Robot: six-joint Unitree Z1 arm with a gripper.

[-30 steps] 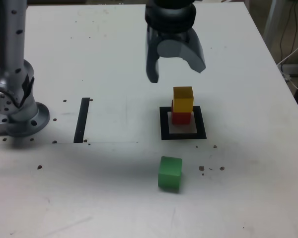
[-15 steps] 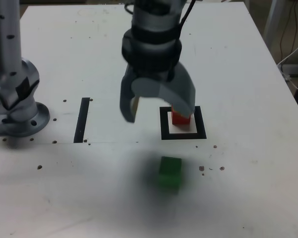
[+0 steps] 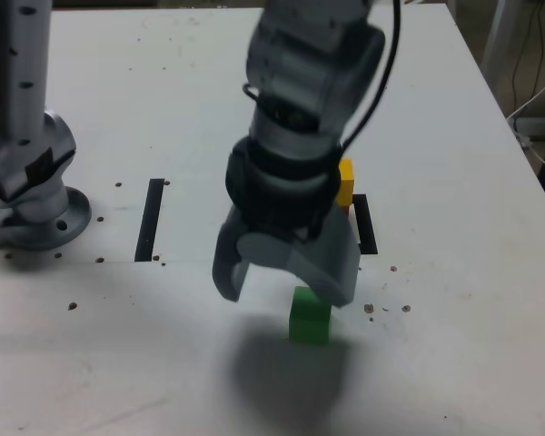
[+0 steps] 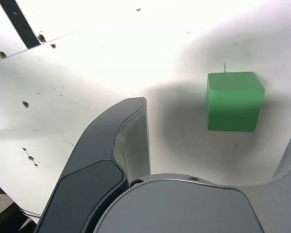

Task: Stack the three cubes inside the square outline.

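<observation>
green cube (image 3: 310, 315) | solid colour (sharp edges) | flat on table (image 3: 454, 345)

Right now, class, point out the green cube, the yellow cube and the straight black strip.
green cube (image 4: 234, 99): wrist view, on its top face.
yellow cube (image 3: 346, 183): exterior view, on the sliver showing beside the arm.
straight black strip (image 3: 150, 221): exterior view, on its middle.

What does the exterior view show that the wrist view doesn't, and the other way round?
Only the exterior view shows the yellow cube, a sliver of the red cube below it, part of the square outline and the arm's base. Only the wrist view shows the table gap between the green cube and the open pincer's fingers. Both show the green cube, pincer and straight black strip.
</observation>
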